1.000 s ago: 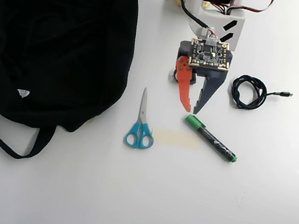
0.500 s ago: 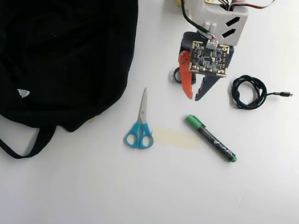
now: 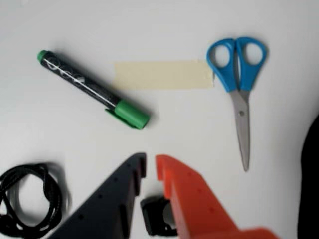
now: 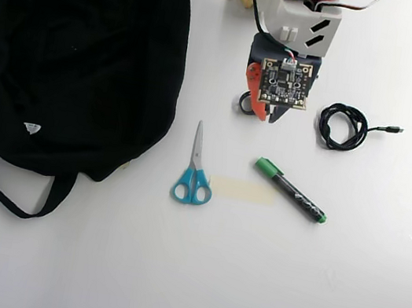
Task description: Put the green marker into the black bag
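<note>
The green marker has a black barrel with white print, a green cap and a green end. It lies slantwise on the white table, up and left of my gripper in the wrist view. In the overhead view the marker lies below and right of the gripper. My gripper, one dark blue finger and one orange, is shut on nothing with only a thin gap at the tips. It hovers short of the marker. In the overhead view the gripper is at the top centre. The black bag fills the upper left; its edge shows at the wrist view's right.
Blue-handled scissors lie between bag and marker. A strip of beige tape sits between scissors and marker. A coiled black cable lies beside the arm. A small black object sits under the gripper.
</note>
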You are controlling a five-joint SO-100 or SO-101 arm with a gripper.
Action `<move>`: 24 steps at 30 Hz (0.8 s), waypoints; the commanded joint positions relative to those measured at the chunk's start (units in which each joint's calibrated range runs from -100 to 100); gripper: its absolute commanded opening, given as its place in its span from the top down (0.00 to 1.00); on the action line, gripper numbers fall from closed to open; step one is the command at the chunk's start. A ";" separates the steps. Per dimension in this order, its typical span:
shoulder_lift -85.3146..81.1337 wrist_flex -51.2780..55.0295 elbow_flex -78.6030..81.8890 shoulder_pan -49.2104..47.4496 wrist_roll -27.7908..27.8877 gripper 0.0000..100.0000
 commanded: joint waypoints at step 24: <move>-1.53 1.22 -3.46 -0.43 0.02 0.98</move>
